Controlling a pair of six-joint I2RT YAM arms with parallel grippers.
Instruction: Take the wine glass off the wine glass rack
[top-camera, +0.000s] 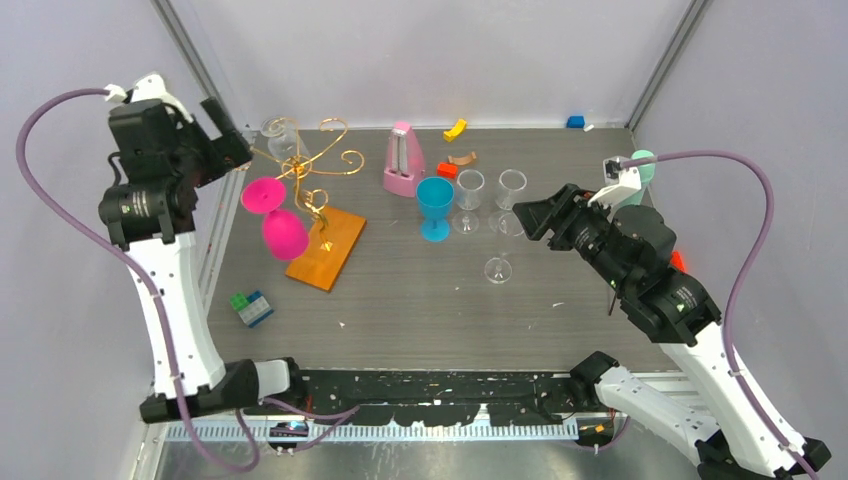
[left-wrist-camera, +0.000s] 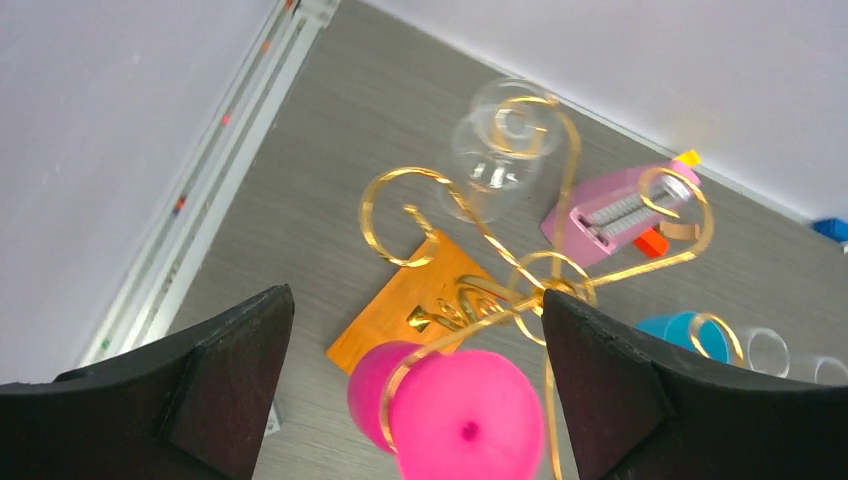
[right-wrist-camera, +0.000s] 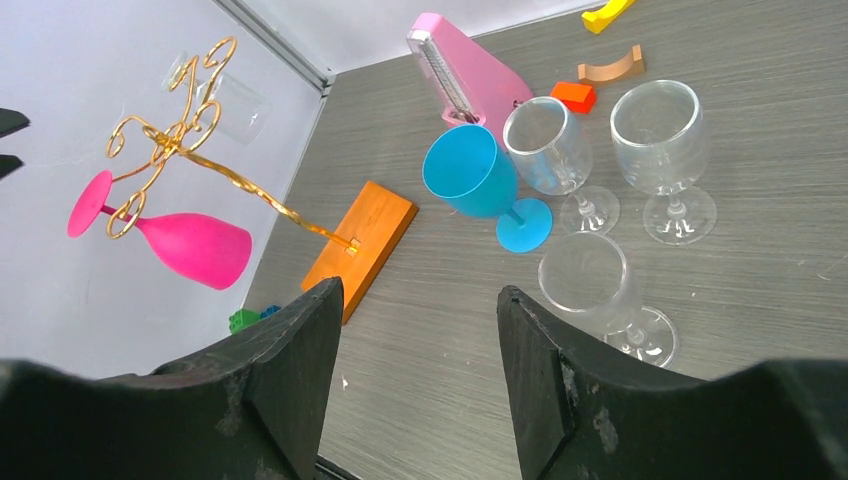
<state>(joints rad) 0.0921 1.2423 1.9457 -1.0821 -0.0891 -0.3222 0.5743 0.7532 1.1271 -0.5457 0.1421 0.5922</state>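
The gold wire wine glass rack (top-camera: 318, 165) stands on its orange-brown base (top-camera: 326, 248) at the left of the table. A pink wine glass (top-camera: 277, 218) hangs upside down from a left arm of the rack. A clear wine glass (top-camera: 281, 135) hangs from a far arm. My left gripper (top-camera: 228, 143) is open and empty, above and to the left of the rack. In the left wrist view the pink glass (left-wrist-camera: 462, 412) sits low between my open fingers. My right gripper (top-camera: 535, 213) is open and empty at mid-right.
A pink metronome (top-camera: 402, 160) stands behind a blue goblet (top-camera: 435, 206). Three clear wine glasses (top-camera: 498, 224) stand near my right gripper. Small coloured blocks (top-camera: 458, 158) lie at the back. Green and blue bricks (top-camera: 250, 307) lie at front left.
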